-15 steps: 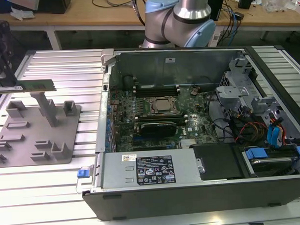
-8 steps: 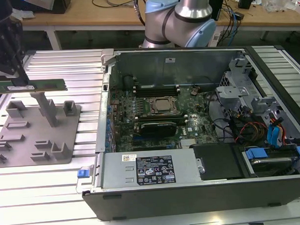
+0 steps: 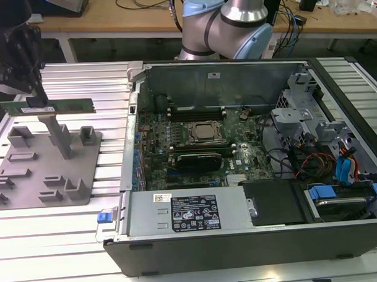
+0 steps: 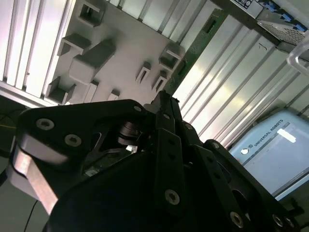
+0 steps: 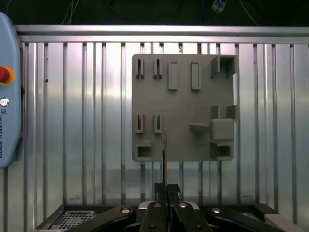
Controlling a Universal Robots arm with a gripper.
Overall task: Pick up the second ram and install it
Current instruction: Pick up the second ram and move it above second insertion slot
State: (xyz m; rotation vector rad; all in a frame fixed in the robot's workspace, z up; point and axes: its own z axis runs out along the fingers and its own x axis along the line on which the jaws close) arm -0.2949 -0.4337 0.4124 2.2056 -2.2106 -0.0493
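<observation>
Exterior view first: the gripper (image 3: 37, 100) is seen at the far end of the exterior view's left, clamped shut on the second ram (image 3: 51, 107). The green stick is held level and lengthwise, up in the air above the grey tray (image 3: 28, 165), well to one side of the tray's upright post (image 3: 59, 139). Stick and post only look to be touching from here. The open computer case (image 3: 241, 232) is parked on the exterior view's right, well apart from the ram, with the arm (image 3: 234, 22) rising behind its far wall. Everything is sat on a slatted metal table (image 3: 56, 244).

In the first wrist view, the ram (image 5: 165, 145) is seen edge-on as a thin line sticking out from between the closed-up fingers (image 5: 162, 193), and the tray (image 5: 183, 111) is spread out underneath it. A teach pendant (image 5: 8, 72) is parked off to the side on the slats.

In the second wrist view, the black gripper body is seen up close, and the green ram (image 4: 195, 46) is seen running out from the fingertips, past the tray (image 4: 120, 43).
</observation>
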